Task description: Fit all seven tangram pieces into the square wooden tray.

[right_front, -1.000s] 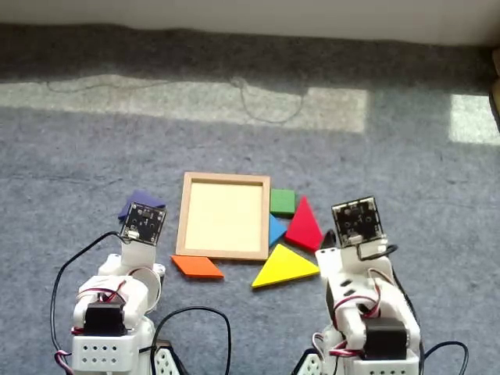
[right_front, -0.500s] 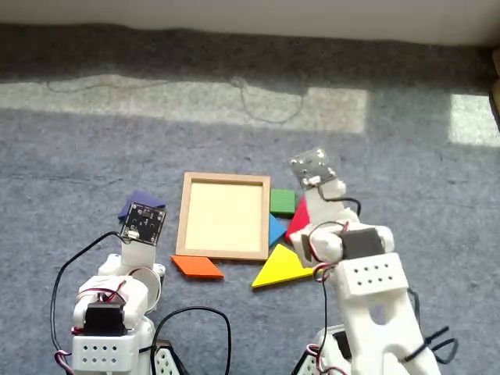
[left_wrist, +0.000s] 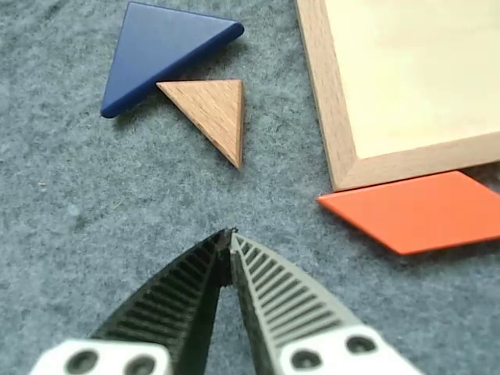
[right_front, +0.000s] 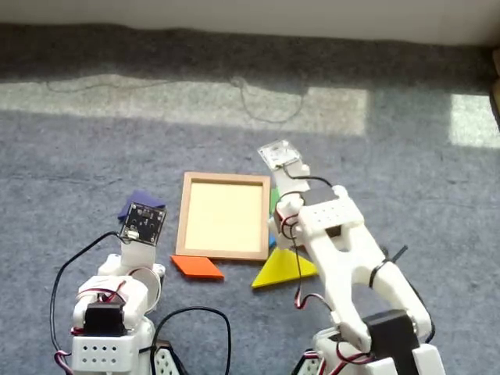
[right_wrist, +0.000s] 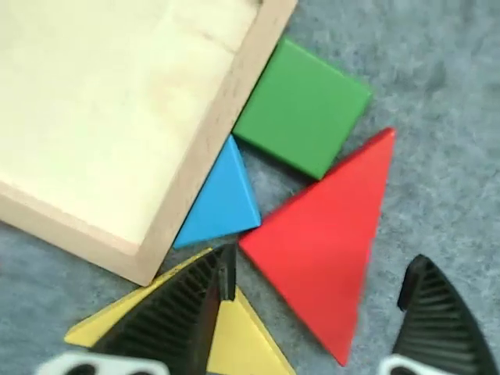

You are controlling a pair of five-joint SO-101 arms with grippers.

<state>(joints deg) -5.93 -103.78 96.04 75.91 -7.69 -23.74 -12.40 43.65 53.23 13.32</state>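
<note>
The square wooden tray [right_front: 187, 215] lies empty in the middle of the carpet. A green square [right_wrist: 303, 108], a light blue triangle [right_wrist: 219, 203], a red triangle [right_wrist: 328, 234] and a yellow triangle [right_wrist: 234, 336] lie close together along the tray's right side. My right gripper [right_wrist: 320, 273] hangs open above the red triangle, one finger on each side of it. A dark blue triangle [left_wrist: 160, 47] and a bare wooden triangle [left_wrist: 211, 113] lie left of the tray. An orange parallelogram [left_wrist: 414, 215] rests against the tray's near edge. My left gripper [left_wrist: 229, 234] is shut and empty, short of these pieces.
The right arm [right_front: 336, 234] stretches over the pieces beside the tray and hides the red triangle from above. Grey carpet runs open beyond the tray, with a thin cable [right_front: 258, 105] at the far side. The left arm's base [right_front: 109, 328] stands near the front edge.
The right arm has swung from its folded pose forward and leftward, so its gripper is over the pieces right of the tray. The left arm has kept still.
</note>
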